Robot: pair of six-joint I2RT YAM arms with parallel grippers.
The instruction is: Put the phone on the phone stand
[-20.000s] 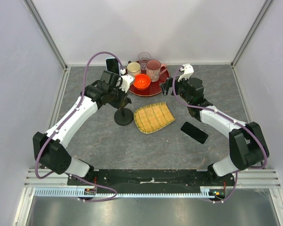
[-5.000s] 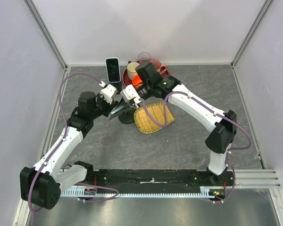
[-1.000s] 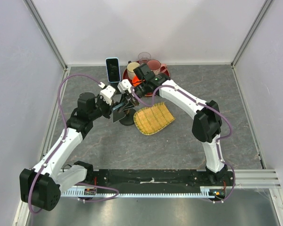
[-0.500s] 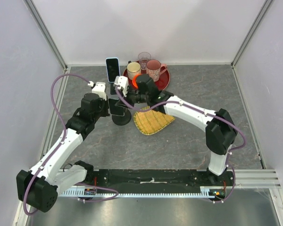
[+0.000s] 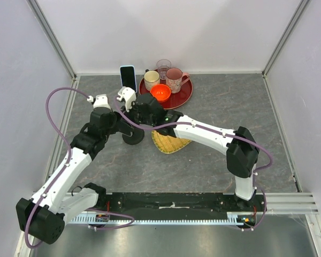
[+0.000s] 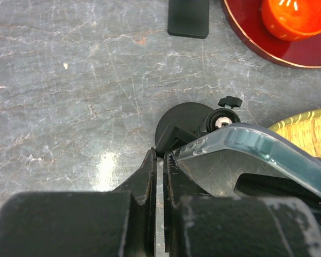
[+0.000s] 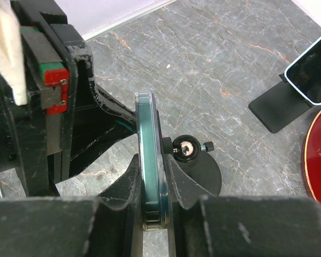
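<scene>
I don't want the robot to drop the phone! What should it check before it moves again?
1. Grip: ok. The right gripper clamps both faces of the phone in its clear, teal-edged case.
2. Phone near the black round-based phone stand: ok. The stand's ball joint sits right beside the phone's edge.
3. Phone seated on the stand: cannot tell, though part of the holder shows beside the phone.
4. Stand steadied: cannot tell. The left gripper is shut, but what it pinches is hidden.
5. Round dark red tray with the orange bowl out of the way: ok, apart from the stand's base.
</scene>
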